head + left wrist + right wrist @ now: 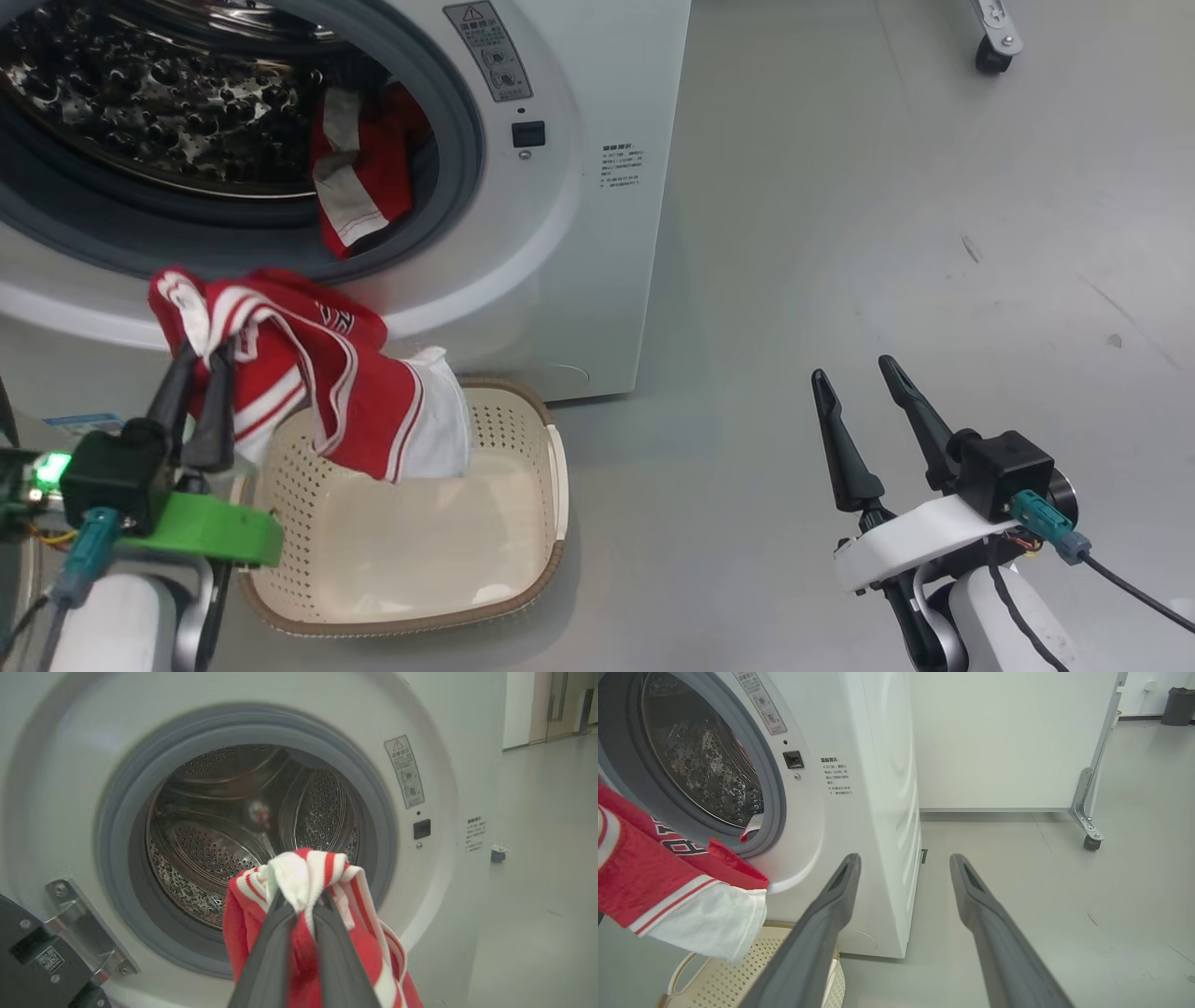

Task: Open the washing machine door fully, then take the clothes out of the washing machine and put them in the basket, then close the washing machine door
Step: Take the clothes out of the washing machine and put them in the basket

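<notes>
One big white front-loading washing machine (579, 233). One cream perforated plastic basket (551, 467) with a brown rim, before the machine. Two red fabric garments with white stripes: one garment (359, 177) in the machine's drum mouth, the other garment (317, 373) just before its front. One white cloth piece (443, 420) against that second garment. One black caster wheel (991, 58), well apart from the machine.

The washing machine (579, 233) stands white and open beyond the left claw (205, 355), its steel drum (159, 93) gleaming inside the grey gasket (462, 140). The door (28, 961) is swung out to the claw's left, its black edge on a steel hinge. A red striped garment (308, 373) is pinched in that claw's closed fingers. It drapes off to the claw's right, and its white end hangs above the basket (558, 485), a cream perforated tub on the floor below the claw. A second red-and-white piece (359, 177) hangs over the gasket's lower lip, farther beyond the claw
</notes>
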{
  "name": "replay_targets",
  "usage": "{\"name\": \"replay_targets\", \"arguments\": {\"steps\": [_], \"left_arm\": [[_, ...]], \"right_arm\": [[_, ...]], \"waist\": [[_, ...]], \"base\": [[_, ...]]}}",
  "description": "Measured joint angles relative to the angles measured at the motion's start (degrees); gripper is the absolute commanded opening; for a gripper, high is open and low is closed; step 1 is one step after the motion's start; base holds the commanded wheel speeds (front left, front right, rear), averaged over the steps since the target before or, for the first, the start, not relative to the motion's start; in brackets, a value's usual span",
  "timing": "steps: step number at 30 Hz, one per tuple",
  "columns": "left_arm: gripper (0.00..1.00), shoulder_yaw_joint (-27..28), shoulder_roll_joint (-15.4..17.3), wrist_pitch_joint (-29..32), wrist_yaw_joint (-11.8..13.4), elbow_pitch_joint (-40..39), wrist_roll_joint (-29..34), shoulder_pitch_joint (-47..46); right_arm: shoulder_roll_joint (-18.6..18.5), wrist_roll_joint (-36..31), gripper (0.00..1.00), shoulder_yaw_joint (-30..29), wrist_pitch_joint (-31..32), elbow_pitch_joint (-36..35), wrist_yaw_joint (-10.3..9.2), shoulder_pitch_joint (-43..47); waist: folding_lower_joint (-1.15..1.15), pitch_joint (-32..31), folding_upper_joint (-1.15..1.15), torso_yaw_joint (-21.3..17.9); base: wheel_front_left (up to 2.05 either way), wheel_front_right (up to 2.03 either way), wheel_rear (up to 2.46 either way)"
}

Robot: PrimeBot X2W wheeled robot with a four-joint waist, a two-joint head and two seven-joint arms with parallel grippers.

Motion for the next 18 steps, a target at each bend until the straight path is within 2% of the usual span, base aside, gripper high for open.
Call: {"name": "replay_targets", "arguments": {"steps": [18], "left_arm": [[0.00, -3.0, 0.1, 8.1, -2.1, 13.6, -1.3, 2.9]], "right_arm": [[0.1, -0.2, 1.00, 1.1, 0.0, -1.8, 0.45, -2.6]], "waist": [[0.00, 7.3, 0.00, -3.3]], "base": [[0.00, 0.00, 0.00]]}}
